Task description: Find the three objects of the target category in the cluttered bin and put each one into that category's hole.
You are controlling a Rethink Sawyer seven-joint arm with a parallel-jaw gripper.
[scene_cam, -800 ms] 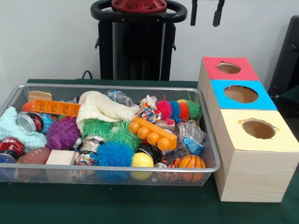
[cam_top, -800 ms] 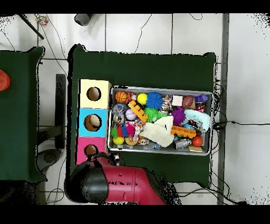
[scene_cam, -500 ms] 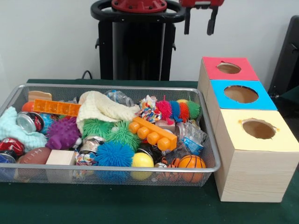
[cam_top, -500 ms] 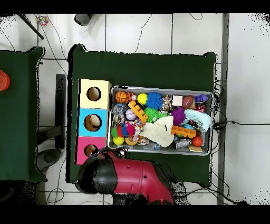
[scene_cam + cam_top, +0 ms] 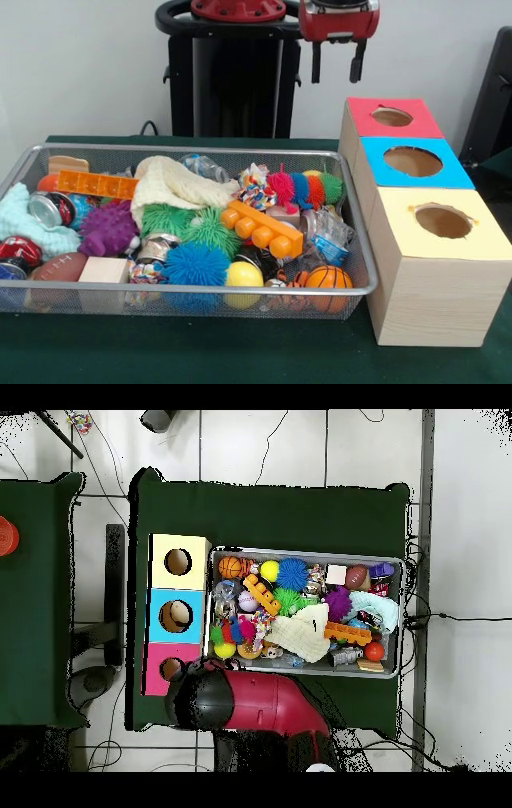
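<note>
While the bin (image 5: 352, 240) is crammed with toys, nothing appears sorted yet. High at the far side, left of the red box (image 5: 390, 118), the end effector (image 5: 334, 62) hangs spread and empty; all three placements seemingly remain.

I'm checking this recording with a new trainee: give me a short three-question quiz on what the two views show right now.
1. True or false: the gripper is shut on a toy from the wire bin.
2. Multiple choice: in the front view, which box stands nearest the camera? A) the red box B) the blue box C) the yellow box
3. Fill in: in the front view, the small basketball lies in the bin's corner nearest the ____ box.

Key:
1. False; it hangs open and empty, above the table's far side.
2. C
3. yellow
</note>
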